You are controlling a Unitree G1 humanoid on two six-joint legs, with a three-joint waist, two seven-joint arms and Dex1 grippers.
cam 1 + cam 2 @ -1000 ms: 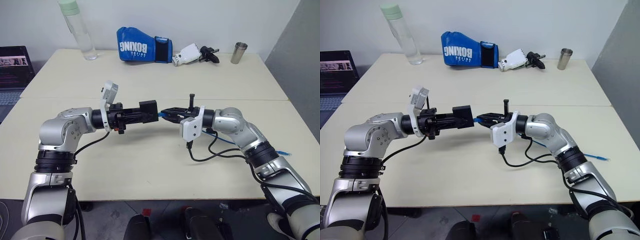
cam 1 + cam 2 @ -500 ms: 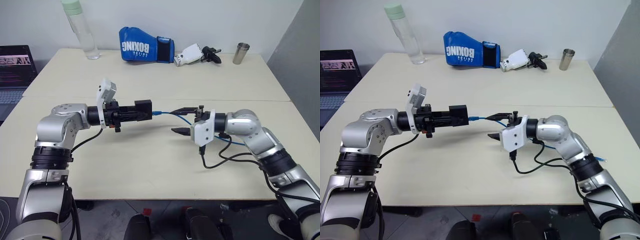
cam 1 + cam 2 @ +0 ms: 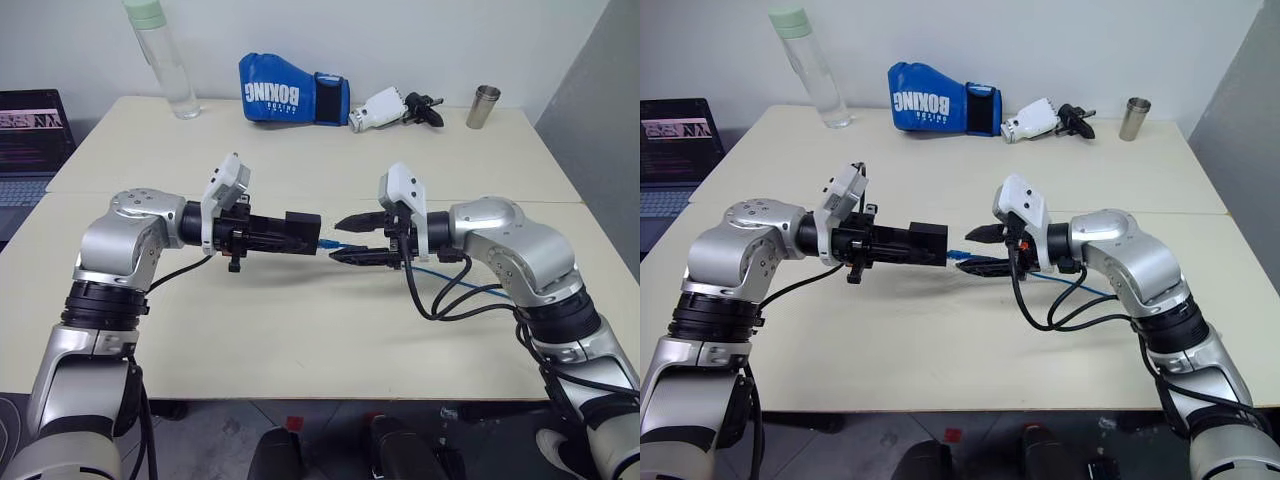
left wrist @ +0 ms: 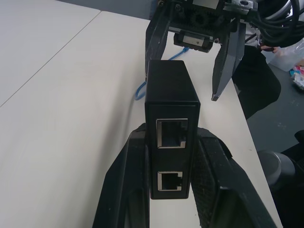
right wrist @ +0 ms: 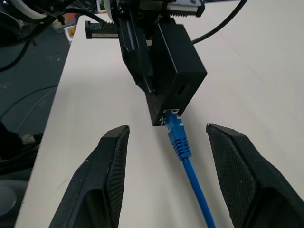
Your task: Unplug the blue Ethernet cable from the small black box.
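Note:
The small black box (image 3: 303, 230) hangs above the table, and my left gripper (image 3: 285, 232) is shut on it. The blue Ethernet cable (image 5: 180, 142) has its plug in a port on the box's end that faces my right arm. From there the cord drops and runs along the table (image 3: 300, 310) under that arm. My right gripper (image 3: 337, 240) is open, one finger (image 5: 111, 180) on each side of the plug without touching it. In the left wrist view the box (image 4: 171, 95) shows two empty ports on its near end.
Along the table's far edge lie a blue boxing glove (image 3: 290, 90), a clear water bottle (image 3: 160, 55), a white and black tool (image 3: 390, 106) and a metal cup (image 3: 482, 106). A laptop (image 3: 30, 130) stands off the left side.
My right gripper opened off the cable, rolled over and now stands open around the plug. The left gripper has rolled a little with the box. The cable stays plugged in.

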